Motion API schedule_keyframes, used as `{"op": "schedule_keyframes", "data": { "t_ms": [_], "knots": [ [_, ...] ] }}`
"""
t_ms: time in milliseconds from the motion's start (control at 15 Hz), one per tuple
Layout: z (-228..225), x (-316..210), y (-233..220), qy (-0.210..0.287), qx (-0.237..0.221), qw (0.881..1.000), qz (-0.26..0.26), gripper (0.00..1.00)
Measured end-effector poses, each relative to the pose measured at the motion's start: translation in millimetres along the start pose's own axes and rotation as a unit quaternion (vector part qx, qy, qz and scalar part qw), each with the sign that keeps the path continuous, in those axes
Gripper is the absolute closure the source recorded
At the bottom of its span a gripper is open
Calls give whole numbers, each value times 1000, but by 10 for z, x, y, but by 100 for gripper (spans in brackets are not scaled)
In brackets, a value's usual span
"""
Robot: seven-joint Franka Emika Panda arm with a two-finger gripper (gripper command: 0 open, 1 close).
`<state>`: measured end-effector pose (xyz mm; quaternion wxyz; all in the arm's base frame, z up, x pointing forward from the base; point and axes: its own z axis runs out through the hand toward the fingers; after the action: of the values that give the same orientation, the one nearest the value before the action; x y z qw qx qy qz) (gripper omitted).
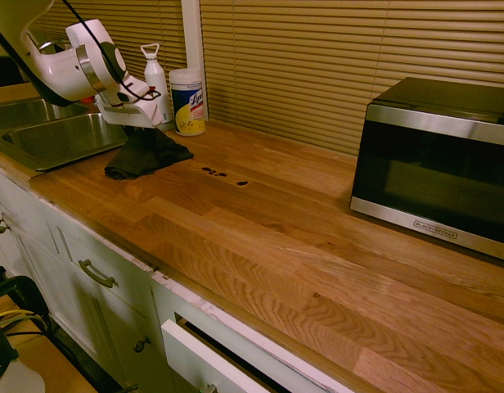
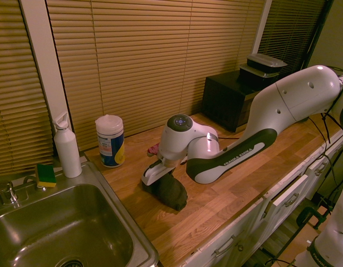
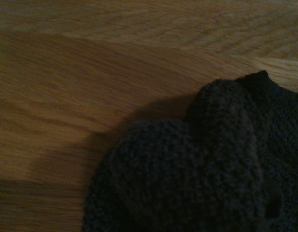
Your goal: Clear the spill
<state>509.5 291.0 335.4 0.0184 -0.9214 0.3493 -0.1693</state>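
Observation:
The spill is a short row of tiny dark specks on the wooden counter, just right of a crumpled dark cloth. My gripper points down into the top of that cloth, at its end nearer the sink. The hand and the folds of fabric hide how the gripper stands. Close up in the wrist view, the cloth fills one corner over bare wood. In the second exterior view the arm hides the spill.
A steel sink lies left of the cloth. A white bottle and a wipes canister stand by the blinds. A microwave sits at the right. A sponge rests by the sink. A drawer is ajar.

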Motion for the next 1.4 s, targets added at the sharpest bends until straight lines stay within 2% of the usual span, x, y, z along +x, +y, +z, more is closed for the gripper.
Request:
{"op": "schedule_keyframes", "data": {
  "t_ms": [667,1133,1400],
  "knots": [
    [111,665,229,-2,-24,999,26,100],
    [233,1282,569,4,-36,997,61,100],
    [302,1826,950,6,-42,995,93,100]
  ]
}}
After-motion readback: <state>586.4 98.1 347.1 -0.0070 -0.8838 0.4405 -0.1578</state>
